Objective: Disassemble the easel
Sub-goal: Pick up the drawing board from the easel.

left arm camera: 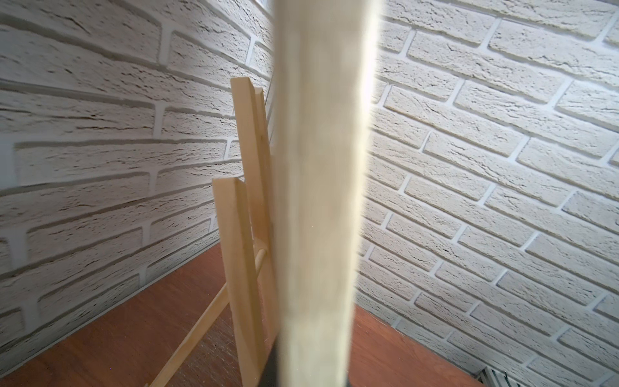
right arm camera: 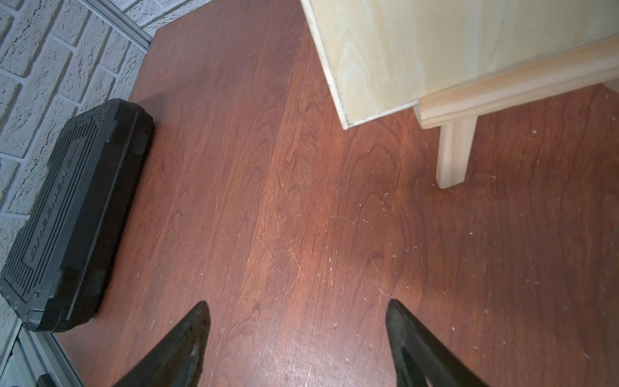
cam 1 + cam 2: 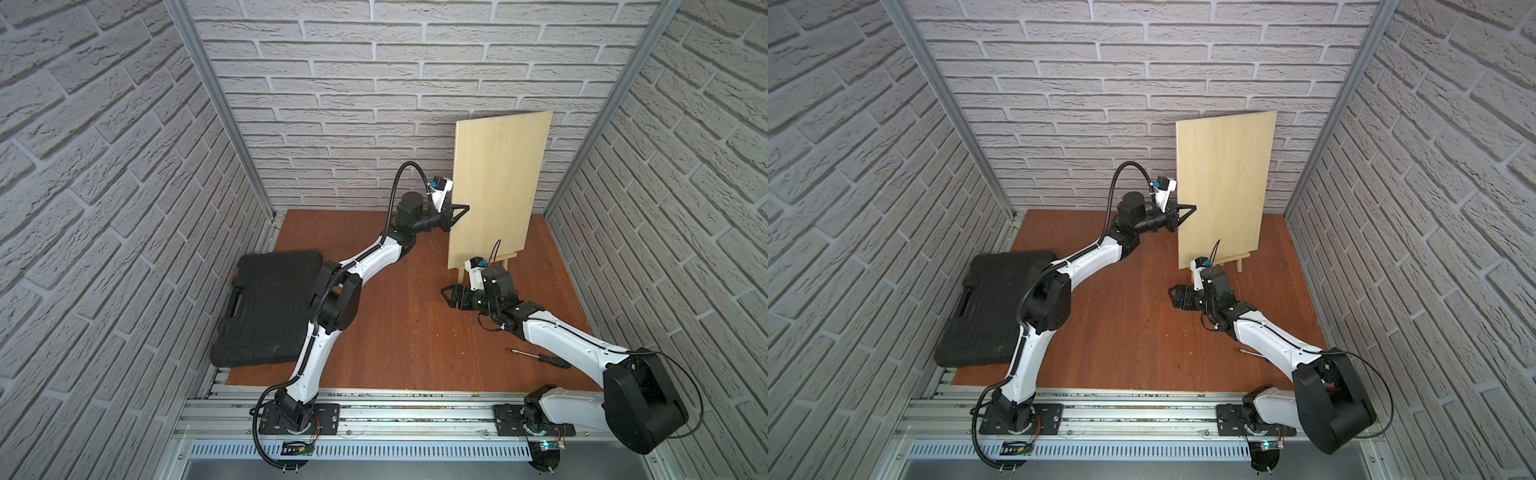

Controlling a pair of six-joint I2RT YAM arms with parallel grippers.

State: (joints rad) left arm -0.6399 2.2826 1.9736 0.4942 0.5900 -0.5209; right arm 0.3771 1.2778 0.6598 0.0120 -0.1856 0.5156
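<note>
**Entry: your left gripper (image 3: 462,209) pinching the plywood board (image 3: 498,187); your right gripper (image 2: 298,308) spread, holding nothing.**

Your left gripper's jaws are pressed together on the board's left edge, partway up. The board stands near upright, and its lower edge meets the cross ledge of the easel (image 2: 502,83). The easel stands at the back right of the table (image 3: 415,332). In both top views the board hides most of it, leaving only the ledge ends and front legs showing. The left wrist view shows its pale slats and slanting back leg behind the board. Your right gripper hangs low over bare tabletop, near the easel's front leg but apart from it. A black tool case (image 3: 266,307) lies at the table's left edge. A screwdriver (image 3: 540,357) lies beside your right arm.
</note>
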